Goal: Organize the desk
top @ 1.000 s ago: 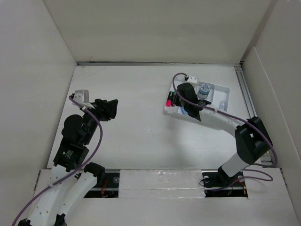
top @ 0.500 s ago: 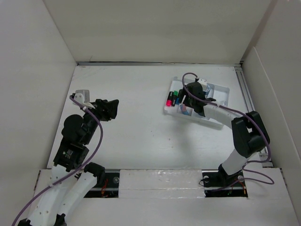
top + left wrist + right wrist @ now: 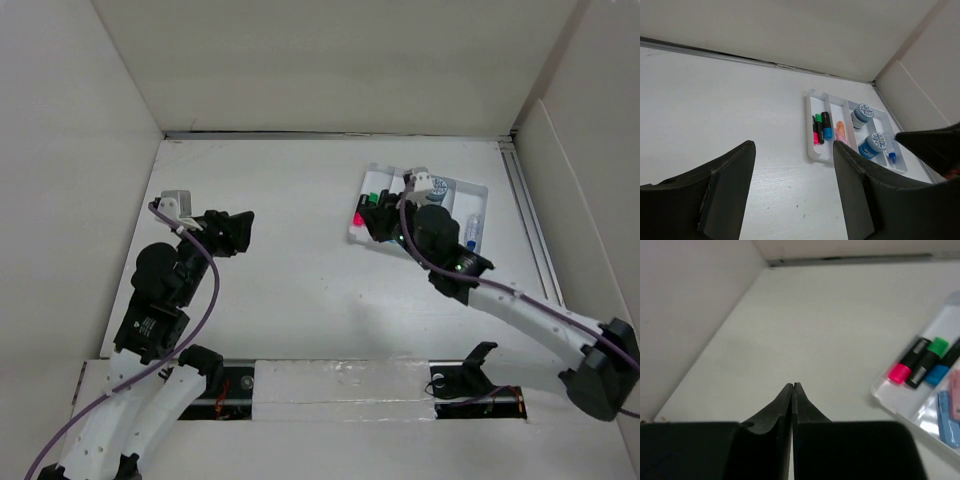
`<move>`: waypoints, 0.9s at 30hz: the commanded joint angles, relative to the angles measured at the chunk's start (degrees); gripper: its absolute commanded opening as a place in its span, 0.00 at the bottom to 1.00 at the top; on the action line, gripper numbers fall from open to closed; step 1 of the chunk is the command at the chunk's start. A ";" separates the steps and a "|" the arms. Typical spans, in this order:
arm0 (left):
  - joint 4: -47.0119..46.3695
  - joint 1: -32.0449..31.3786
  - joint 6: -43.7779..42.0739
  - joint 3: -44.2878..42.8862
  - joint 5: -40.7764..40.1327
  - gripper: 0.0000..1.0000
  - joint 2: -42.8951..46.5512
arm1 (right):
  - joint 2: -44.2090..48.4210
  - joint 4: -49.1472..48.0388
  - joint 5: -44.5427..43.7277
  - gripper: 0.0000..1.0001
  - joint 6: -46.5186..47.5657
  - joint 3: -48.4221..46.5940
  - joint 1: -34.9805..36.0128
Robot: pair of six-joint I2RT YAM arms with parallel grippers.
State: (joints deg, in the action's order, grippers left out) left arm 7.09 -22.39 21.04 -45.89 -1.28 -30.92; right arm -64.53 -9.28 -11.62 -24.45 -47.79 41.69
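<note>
The table spreads under both arms, the tray at its far right. Its compartments hold markers and jars sorted by kind, so I judge little remains. My right gripper is pressed together, empty, near the markers; the left gripper gapes wide.

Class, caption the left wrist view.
Open left gripper over the desk, facing a tray of markers and two jars.

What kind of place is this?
Likely a robot test cell: a white desk walled by panels, two arms bolted at its near edge, and a tray of markers.
</note>
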 commanded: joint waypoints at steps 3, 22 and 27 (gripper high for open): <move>-2.87 0.24 0.14 -0.96 0.05 0.59 1.38 | 11.95 -6.72 1.16 0.00 5.54 3.84 7.43; -3.31 0.24 1.90 -0.34 -3.82 0.54 9.55 | 47.04 -3.73 -2.71 0.66 8.81 0.95 14.82; -3.58 0.24 1.82 -0.95 -1.90 0.54 10.18 | 47.40 -3.03 -2.44 0.69 8.01 1.21 14.82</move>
State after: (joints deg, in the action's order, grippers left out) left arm 6.09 -22.39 22.61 -45.87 -4.60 -21.06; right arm -16.23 -12.12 -13.58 -15.64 -45.71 55.99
